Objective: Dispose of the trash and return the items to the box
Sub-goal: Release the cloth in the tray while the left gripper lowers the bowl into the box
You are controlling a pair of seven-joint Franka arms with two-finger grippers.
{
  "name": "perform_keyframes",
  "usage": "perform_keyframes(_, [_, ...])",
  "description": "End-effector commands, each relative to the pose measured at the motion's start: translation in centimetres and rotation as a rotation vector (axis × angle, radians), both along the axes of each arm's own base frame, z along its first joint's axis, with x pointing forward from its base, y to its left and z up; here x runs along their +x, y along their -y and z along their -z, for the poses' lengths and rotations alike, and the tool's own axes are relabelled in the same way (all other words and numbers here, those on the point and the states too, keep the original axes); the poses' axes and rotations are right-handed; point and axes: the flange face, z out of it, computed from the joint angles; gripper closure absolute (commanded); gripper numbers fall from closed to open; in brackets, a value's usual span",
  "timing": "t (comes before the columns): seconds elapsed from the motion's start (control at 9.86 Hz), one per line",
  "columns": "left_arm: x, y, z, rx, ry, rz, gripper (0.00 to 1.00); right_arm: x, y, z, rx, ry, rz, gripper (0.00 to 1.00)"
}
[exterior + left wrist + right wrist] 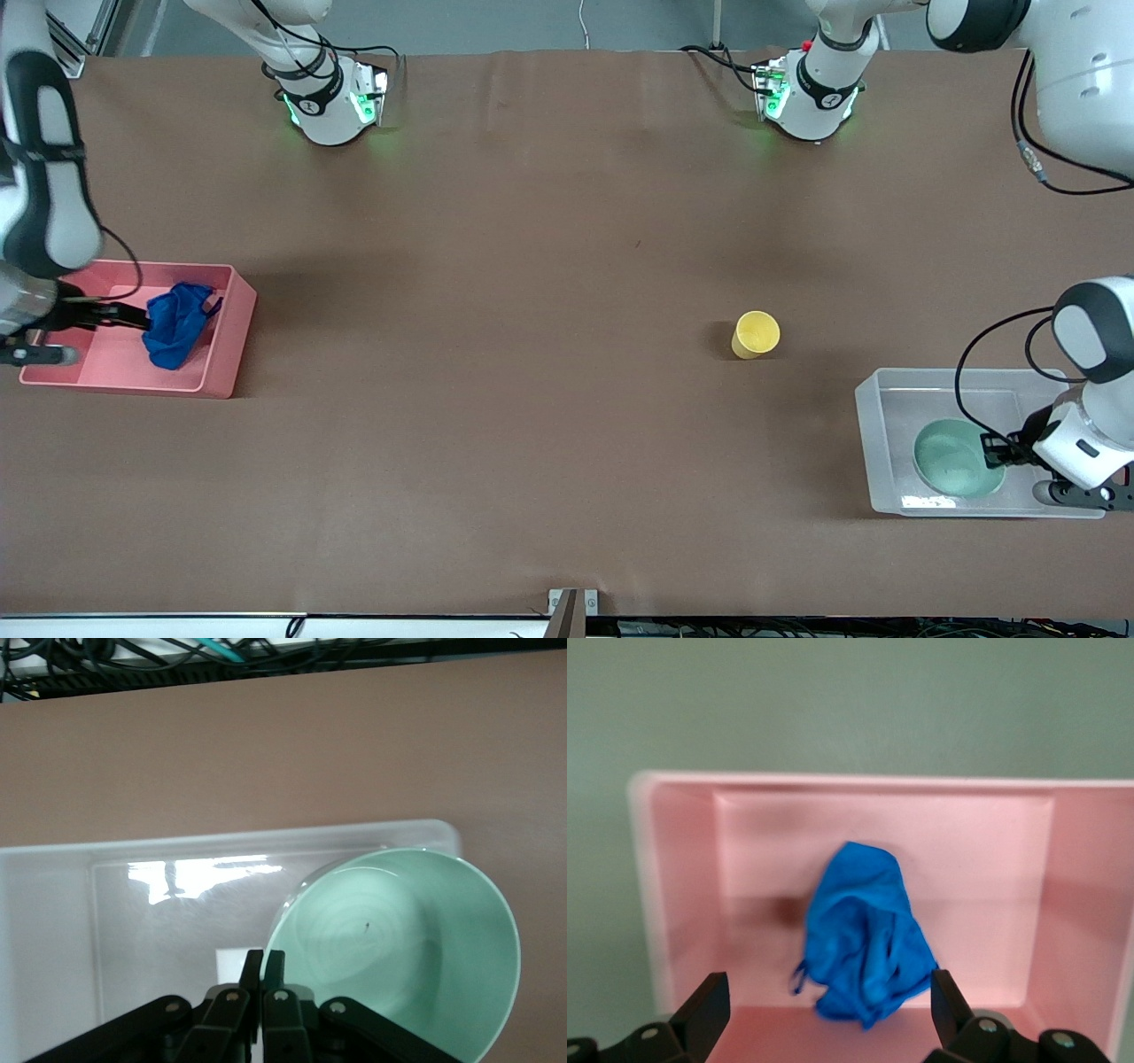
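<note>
The blue trash (177,323) lies crumpled inside the pink bin (232,332). My right gripper (133,317) hovers over that bin, open and empty. In the right wrist view the trash (864,930) lies on the bin's floor (992,868) below the spread gripper (828,992). My left gripper (990,450) is shut on the rim of the mint-green bowl (952,461), which is held above the clear box (873,443). The left wrist view shows the gripper (264,961) pinching the bowl (407,939) above the box (53,904). The yellow cup (756,334) stands on the table.
The pink bin is at the right arm's end of the table and the clear box at the left arm's end, nearer the front camera. A white label (229,961) shows on the box's bottom. Both arm bases (332,106) (811,97) stand along the table's back edge.
</note>
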Motion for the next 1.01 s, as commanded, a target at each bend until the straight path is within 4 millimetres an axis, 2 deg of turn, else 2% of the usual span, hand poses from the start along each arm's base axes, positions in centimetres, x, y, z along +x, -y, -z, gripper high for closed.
perform_keyframes(0.0, [0.8,-0.8,6.3,0.023,-0.01,0.01,1.0,-0.2,-6.0,-10.8,0.034,0.027,0.143,0.0])
perform_keyframes(0.1, [0.5,-1.0,7.6,0.02,-0.029,0.007,0.99,0.0,-8.9,-15.2,0.038,0.015,0.158,0.0])
perform_keyframes(0.2, [0.1,-0.9,9.2,0.011,-0.054,0.001,0.97,-0.1,-10.5,-20.0,0.038,0.009,0.159,0.0])
perform_keyframes(0.41, [-0.2,-0.6,10.0,0.008,-0.066,-0.007,0.91,-1.9,-10.4,-25.8,0.04,0.023,0.151,0.0])
perform_keyframes(0.51, [-0.6,-0.6,10.3,0.007,-0.078,-0.006,0.88,-4.6,-9.8,-27.8,0.045,0.035,0.15,0.0])
perform_keyframes(0.61, [-0.5,-0.9,9.5,0.009,-0.07,-0.003,0.67,-5.8,-9.8,-26.9,0.04,0.039,0.131,0.0])
perform_keyframes(0.71, [-0.3,-0.4,7.2,0.009,-0.048,0.004,0.28,-6.2,-10.0,-27.3,0.041,0.039,0.121,0.0])
perform_keyframes(0.81, [-0.6,0.0,3.5,0.014,-0.021,0.015,0.13,-6.1,-10.5,-27.5,0.034,0.046,0.108,0.0])
perform_keyframes(0.91, [-1.3,0.7,0.0,0.005,-0.017,0.023,0.1,-6.0,-10.8,-27.9,-0.008,0.047,0.081,0.0])
